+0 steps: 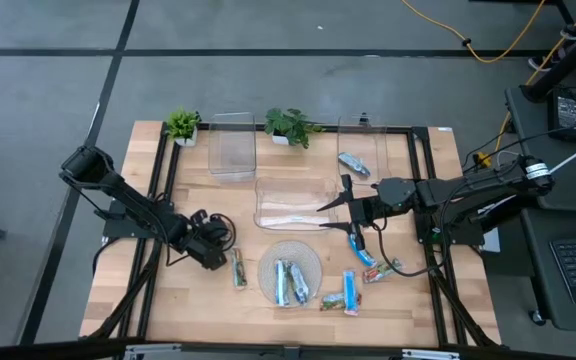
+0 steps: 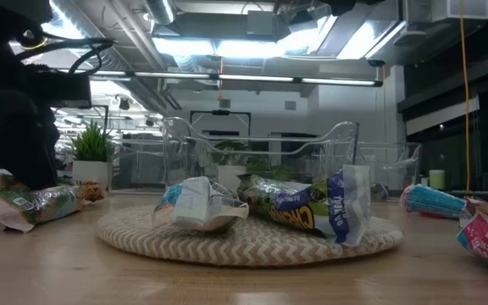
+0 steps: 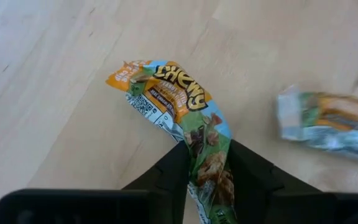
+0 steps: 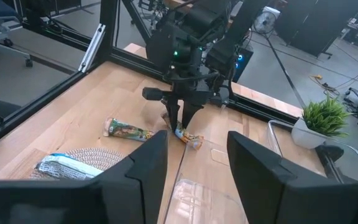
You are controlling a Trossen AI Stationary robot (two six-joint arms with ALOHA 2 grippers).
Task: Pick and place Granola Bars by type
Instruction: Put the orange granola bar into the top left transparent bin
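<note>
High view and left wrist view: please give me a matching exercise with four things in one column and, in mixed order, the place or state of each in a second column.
Things:
1. woven mat
2. chewy bar
3. right gripper
4. potted plants

Places or states:
A. between the fingers of the left gripper
B. at the table's far edge
C. has bars lying on it
D. at the right end of the wide clear bin, holding nothing

Pairs: 1-C, 2-A, 3-D, 4-B

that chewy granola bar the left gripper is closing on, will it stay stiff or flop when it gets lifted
The chewy granola bar already bends between the left gripper fingers, so it will probably droop. Its glossy wrapper could slip. It looks light.
</note>
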